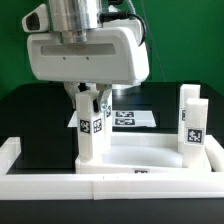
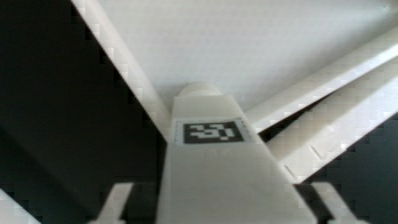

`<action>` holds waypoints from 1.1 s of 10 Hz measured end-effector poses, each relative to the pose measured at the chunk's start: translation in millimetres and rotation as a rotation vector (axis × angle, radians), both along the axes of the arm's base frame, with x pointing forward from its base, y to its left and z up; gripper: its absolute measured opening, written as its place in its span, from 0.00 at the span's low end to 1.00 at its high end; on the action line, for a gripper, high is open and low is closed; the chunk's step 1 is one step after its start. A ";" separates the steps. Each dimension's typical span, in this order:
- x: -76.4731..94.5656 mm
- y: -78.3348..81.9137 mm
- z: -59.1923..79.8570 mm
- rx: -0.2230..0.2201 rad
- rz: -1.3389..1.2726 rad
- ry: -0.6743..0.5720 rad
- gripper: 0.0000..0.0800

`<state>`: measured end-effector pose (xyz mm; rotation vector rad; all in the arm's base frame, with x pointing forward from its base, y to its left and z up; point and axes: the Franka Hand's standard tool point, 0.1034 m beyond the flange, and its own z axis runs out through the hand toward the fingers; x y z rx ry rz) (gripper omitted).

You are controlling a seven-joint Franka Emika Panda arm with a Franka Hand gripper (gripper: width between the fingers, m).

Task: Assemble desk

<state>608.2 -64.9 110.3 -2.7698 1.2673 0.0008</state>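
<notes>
The end effector [image 1: 90, 104] was closed on a leg block [image 1: 90, 135], its two fingers [image 2: 119, 203] pressed against opposite faces of the block's upper end, as the wrist view showed. In the exterior frame this block stood upright just left of centre, its tagged face toward the camera and its foot at the near left corner of the panel [image 1: 145, 152], which lay flat across the lower middle of the frame. Whether the foot was already seated in a corner socket could not be told. A second leg block [image 1: 190, 122] stood upright at the right edge of the frame, well apart from the first. The marker board [image 1: 128, 118] lay behind, at mid-frame on the black desk [image 1: 35, 120], and a long white bar [image 1: 100, 186] ran along the bottom. Judging by its look, the block was light, rigid moulded plastic with smooth, probably slippery faces, and not fragile. A grip high on the flat sides, as here, seemed sound, since it left the foot free to enter a socket. A tall block held only at its top could swing or slip if pushed sideways, so a straight, gentle press would likely suit it.
</notes>
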 end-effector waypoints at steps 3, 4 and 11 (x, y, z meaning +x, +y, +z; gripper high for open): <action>11.7 11.2 -0.5 0.077 -0.567 -0.038 0.36; 13.9 12.5 -0.5 0.086 -0.642 -0.042 0.36; 5.0 23.1 -6.1 0.043 -0.206 -0.058 0.80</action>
